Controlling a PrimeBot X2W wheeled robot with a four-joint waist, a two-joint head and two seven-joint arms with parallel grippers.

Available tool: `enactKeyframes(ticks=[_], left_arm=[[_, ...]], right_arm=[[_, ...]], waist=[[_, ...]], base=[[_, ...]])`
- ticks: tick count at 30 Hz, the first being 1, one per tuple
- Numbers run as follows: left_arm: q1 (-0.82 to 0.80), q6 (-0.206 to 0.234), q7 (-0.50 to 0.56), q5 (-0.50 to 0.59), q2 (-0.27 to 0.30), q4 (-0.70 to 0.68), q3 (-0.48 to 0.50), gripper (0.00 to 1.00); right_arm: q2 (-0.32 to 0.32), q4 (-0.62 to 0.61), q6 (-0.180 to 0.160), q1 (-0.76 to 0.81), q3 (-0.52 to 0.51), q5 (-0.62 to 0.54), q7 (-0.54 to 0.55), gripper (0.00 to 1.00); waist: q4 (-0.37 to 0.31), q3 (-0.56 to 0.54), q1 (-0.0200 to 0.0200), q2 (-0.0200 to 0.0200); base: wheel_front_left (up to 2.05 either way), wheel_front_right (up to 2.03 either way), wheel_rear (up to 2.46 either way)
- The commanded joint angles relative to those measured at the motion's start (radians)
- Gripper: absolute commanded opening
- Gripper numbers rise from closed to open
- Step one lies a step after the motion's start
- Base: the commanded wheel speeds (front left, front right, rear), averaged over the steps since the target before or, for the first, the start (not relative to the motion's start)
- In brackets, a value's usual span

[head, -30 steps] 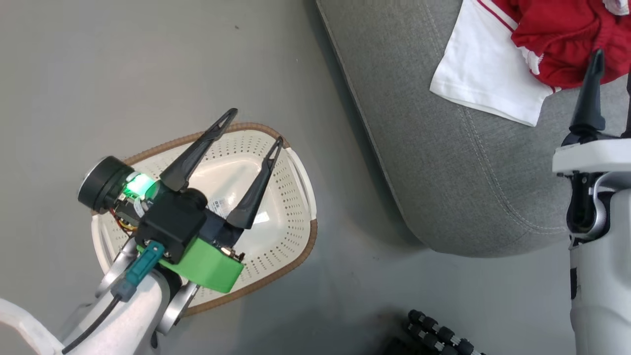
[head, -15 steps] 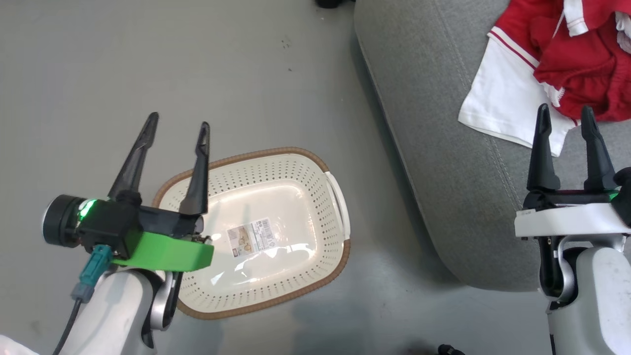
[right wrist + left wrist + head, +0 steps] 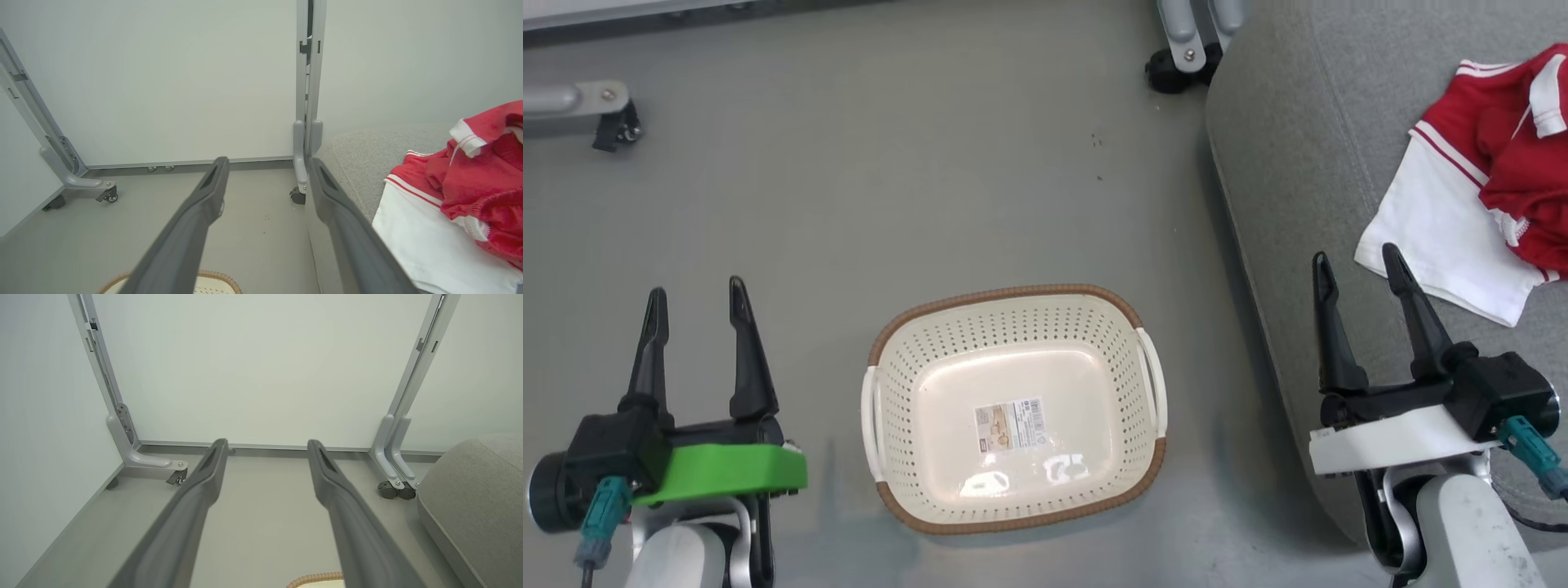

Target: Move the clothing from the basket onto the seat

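Head view: the cream-white perforated plastic basket (image 3: pixel 900 384) with a brown braided rim stands on the grey floor (image 3: pixel 849 204). Nothing lies in it, and the paper sticker (image 3: pixel 1010 425) on its bottom is fully in sight. The bright-red soft clothing (image 3: pixel 1499 175) with white panels and thin stripes lies bunched on the large grey upholstered seat (image 3: pixel 1298 245), well apart from the basket and cut off by the picture's right edge. The left gripper (image 3: pixel 696 290) hangs over bare floor beside the basket, jaws wide and empty. The right gripper (image 3: pixel 1354 255) hangs over the seat's near edge, just short of the white panel, also wide and holding nothing.

Left wrist view: the left gripper (image 3: pixel 266 445) points across the floor toward grey metal frame legs (image 3: pixel 139 457) on castors and a pale wall. A sliver of the basket's braided rim shows at the bottom, and the seat's rounded corner at the right.

Right wrist view: the spread fingers of the right gripper (image 3: pixel 267 161) frame the floor, with the clothing (image 3: pixel 470 192) on the seat to their right, untouched.

By my reading, the carrying step is finished: the basket is empty and the garments are on the cushion. The next move probably calls for no grasp, only a check that no fabric hangs off the seat beyond the frame.
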Motion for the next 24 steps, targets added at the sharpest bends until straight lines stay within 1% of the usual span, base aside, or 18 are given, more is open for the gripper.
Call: enactKeyframes(ticks=[1,4,8,14,24], left_arm=[[0.029,-0.012,-0.003,0.017,-0.012,0.005,0.018,1.0],[0.075,-0.048,-0.003,0.031,-0.039,0.015,0.048,1.0],[0.13,-0.088,-0.003,0.061,-0.061,0.034,0.07,1.0],[0.196,-0.13,-0.003,0.095,-0.087,0.066,0.096,1.0],[0.268,-0.169,-0.003,0.147,-0.126,0.112,0.123,1.0]], right_arm=[[-0.003,-0.008,0.0,0.024,0.005,-0.008,0.008,1.0],[-0.003,-0.02,0.0,0.059,0.012,-0.009,0.023,1.0],[-0.003,-0.03,0.0,0.101,0.019,-0.009,0.045,1.0],[-0.003,-0.043,0.0,0.168,0.028,0.001,0.07,1.0],[-0.003,-0.052,0.0,0.254,0.037,0.007,0.1,1.0]], waist=[[0.057,-0.065,0.0001,0.0],[0.071,-0.1,0.0001,0.0],[0.076,-0.147,0.0001,0.0],[0.07,-0.208,0.0001,0.0],[0.067,-0.279,0.0001,0.0]], base=[[0.0,0.0,0.0],[0.0,0.0,0.0],[0.0,0.0,0.0],[0.0,0.0,0.0],[0.0,0.0,0.0]])
